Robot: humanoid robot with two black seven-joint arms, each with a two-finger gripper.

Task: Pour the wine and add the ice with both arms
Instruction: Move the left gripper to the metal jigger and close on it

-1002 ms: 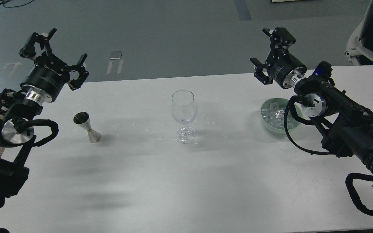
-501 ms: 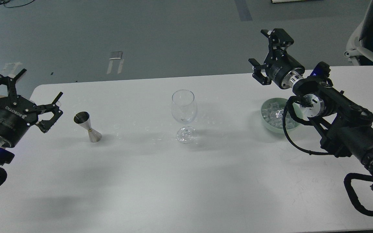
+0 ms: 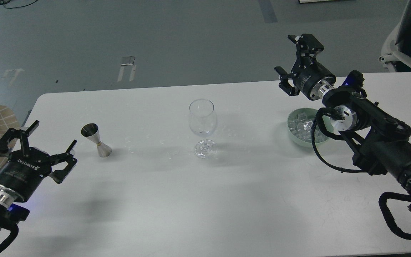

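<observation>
Hovering wide open beside the jigger [image 3: 96, 140], left end effector [image 3: 36, 150] empty; right end effector [image 3: 295, 60] spread above ice [image 3: 300, 126] in bowl [image 3: 291, 137]; glass [image 3: 202, 125] mid-worktop [image 3: 205, 200], wine unseen.

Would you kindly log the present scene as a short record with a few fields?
surface: white table
left end effector: open, empty, low at the table's left edge, near the jigger
right end effector: open, empty, raised beyond the bowl
jigger: steel, upright, left of the glass
glass: clear, stemmed, upright at table centre; any wine in it cannot be told
bowl: mint green, right of the glass, partly behind the right arm
ice: clear cubes inside the bowl
</observation>
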